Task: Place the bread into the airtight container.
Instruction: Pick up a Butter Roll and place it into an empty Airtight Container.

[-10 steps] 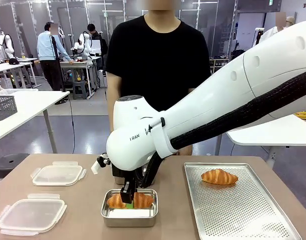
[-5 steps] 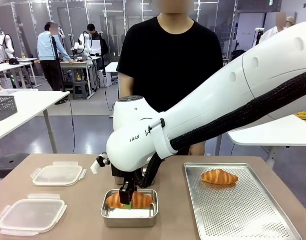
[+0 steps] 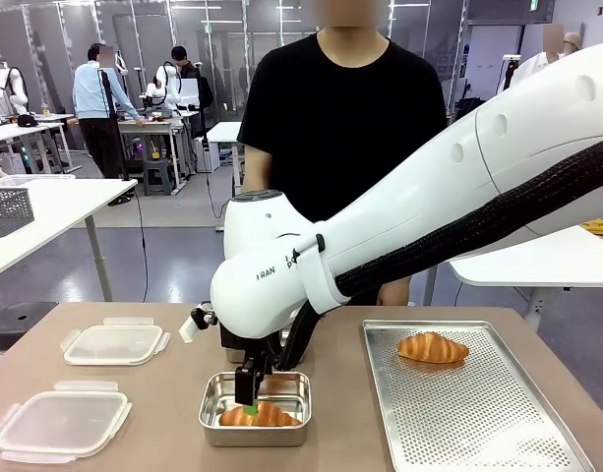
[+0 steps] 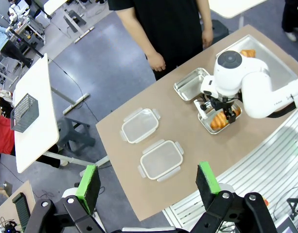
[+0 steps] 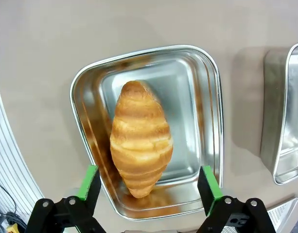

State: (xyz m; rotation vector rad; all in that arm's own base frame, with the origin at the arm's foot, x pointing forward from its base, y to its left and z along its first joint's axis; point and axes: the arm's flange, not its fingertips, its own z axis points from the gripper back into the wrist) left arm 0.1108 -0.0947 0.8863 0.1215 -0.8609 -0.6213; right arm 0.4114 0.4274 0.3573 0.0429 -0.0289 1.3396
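Your right tool [image 5: 149,177] hangs released, fingers spread, directly above the bread [image 5: 141,136] lying inside the airtight container [image 5: 213,121].

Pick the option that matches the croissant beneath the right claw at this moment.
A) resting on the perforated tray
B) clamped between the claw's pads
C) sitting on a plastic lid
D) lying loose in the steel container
D: in the right wrist view the croissant lies on the floor of the steel container, and the right claw is open above it, with one finger off to each side.
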